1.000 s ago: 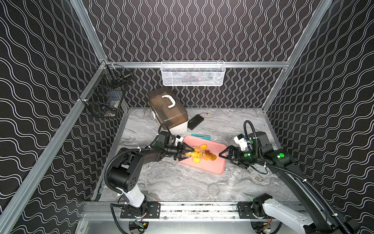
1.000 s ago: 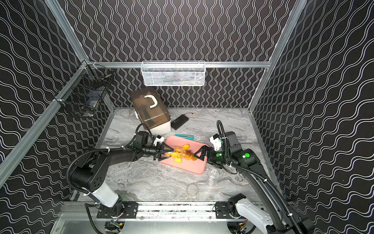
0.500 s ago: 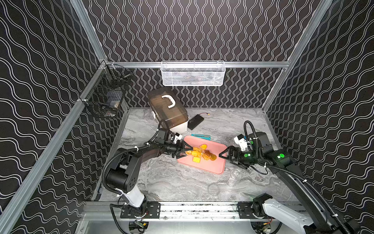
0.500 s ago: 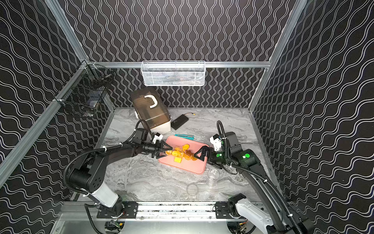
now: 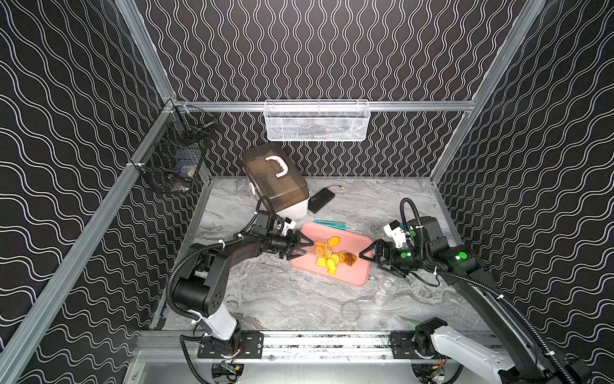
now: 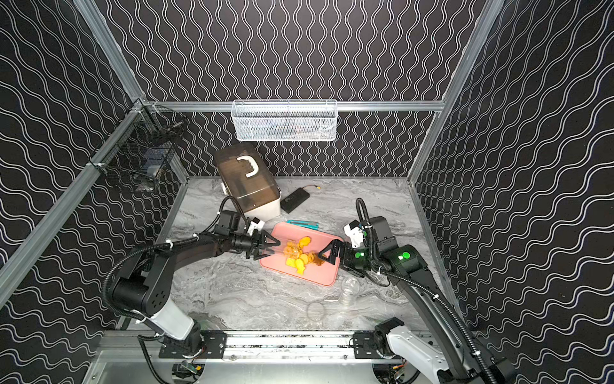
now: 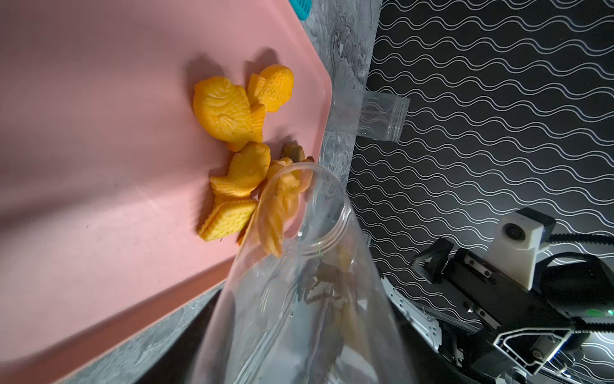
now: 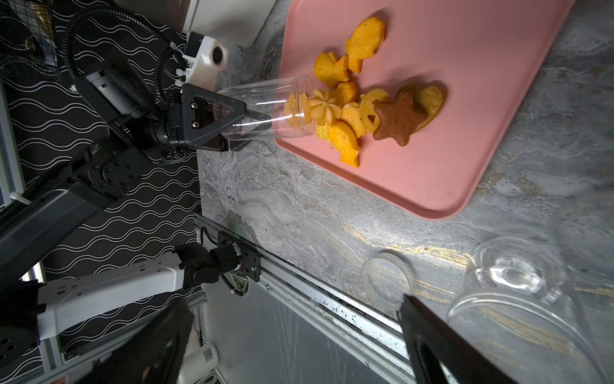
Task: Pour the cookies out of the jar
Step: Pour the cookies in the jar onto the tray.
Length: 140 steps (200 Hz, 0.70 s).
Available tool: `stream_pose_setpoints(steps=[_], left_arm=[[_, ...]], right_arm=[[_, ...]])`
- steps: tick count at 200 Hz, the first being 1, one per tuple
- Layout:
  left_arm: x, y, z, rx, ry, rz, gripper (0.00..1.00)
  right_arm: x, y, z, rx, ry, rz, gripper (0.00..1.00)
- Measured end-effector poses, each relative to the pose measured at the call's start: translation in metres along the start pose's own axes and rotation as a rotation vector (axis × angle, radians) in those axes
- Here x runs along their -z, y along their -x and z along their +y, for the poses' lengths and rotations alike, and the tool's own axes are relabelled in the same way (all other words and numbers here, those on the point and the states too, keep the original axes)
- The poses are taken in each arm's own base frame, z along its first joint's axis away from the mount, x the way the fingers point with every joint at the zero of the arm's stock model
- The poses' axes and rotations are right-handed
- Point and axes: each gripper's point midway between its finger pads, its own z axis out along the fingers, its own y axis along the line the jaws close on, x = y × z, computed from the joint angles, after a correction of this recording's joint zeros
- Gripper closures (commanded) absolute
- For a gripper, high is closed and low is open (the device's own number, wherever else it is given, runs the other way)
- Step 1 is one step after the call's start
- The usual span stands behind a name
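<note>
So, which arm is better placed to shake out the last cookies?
Left: the left gripper holds the jar tipped over the pink tray, cookies at its mouth. The right gripper is open, empty.

Top views high, wide; wrist views close, sharing cookies (image 7: 222, 113), tray (image 7: 83, 133).

Black walls (image 5: 315, 50) patterned with thin white wavy lines close the cell on the left, right and far sides, framed by aluminium rails (image 5: 415, 105). A white mesh basket (image 5: 317, 121) hangs from the far rail, a black wire basket (image 5: 176, 159) from the left one. The floor is a grey marbled tabletop (image 5: 282, 299), evenly lit.
</note>
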Motion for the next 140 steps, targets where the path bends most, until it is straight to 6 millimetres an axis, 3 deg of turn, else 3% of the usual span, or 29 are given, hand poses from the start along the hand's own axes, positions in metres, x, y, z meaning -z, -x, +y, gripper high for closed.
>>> stream_pose_setpoints(steps=[96,140], left_arm=[[0.032,0.006,-0.021,-0.067,0.025,-0.045,0.45],[0.036,0.005,-0.017,-0.078,0.09,-0.04,0.45]], right_arm=[[-0.001,0.002,0.002,-0.001,0.001,0.003,0.0],[0.0,0.003,0.003,0.002,0.003,0.001,0.0]])
